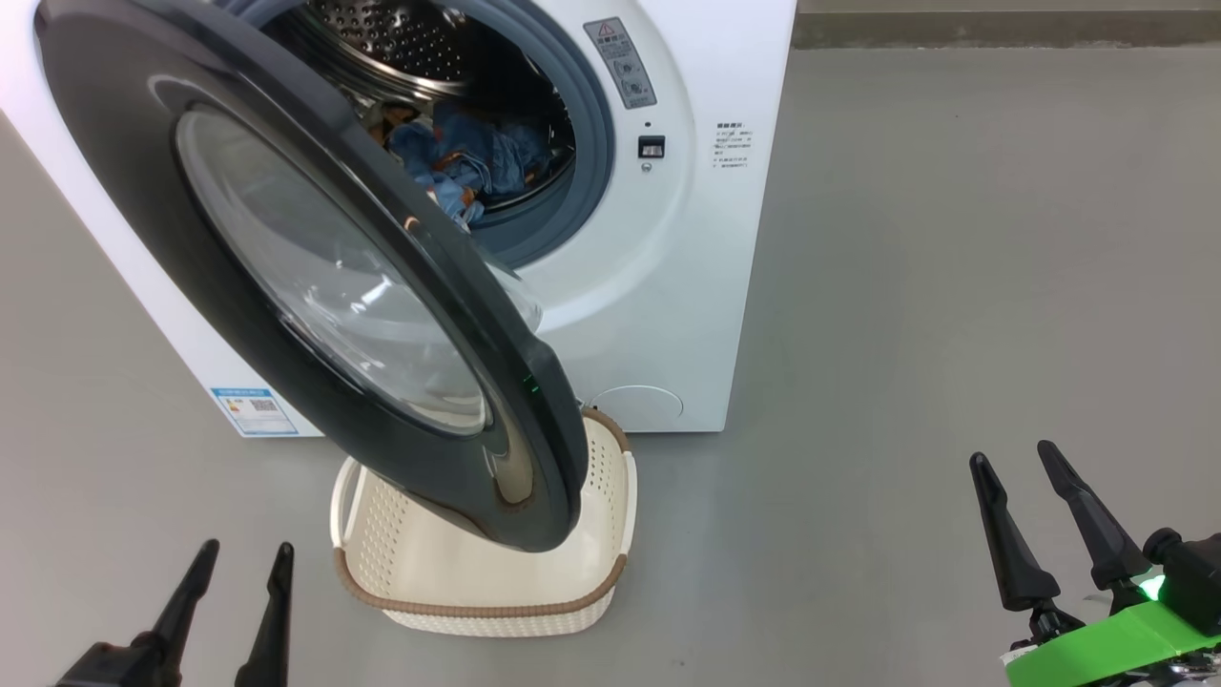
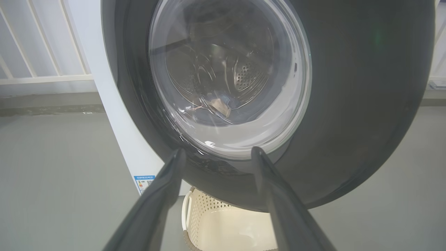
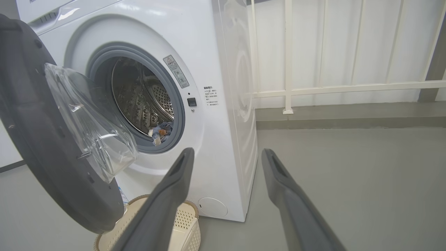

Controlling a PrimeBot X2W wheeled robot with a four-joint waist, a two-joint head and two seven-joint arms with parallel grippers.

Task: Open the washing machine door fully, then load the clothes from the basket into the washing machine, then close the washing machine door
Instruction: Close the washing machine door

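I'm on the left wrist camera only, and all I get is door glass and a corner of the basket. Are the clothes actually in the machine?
Observer: Yes. The head view shows the clothes, light blue, lying inside the drum.
Operator: Anything left in the basket?
Observer: The part of the basket that shows from the head looks bare. The washing machine door stands swung out over the rest, so that part is hidden.
Operator: Where's the right arm?
Observer: The right gripper is open and holds nothing, well off to the right of the washing machine.
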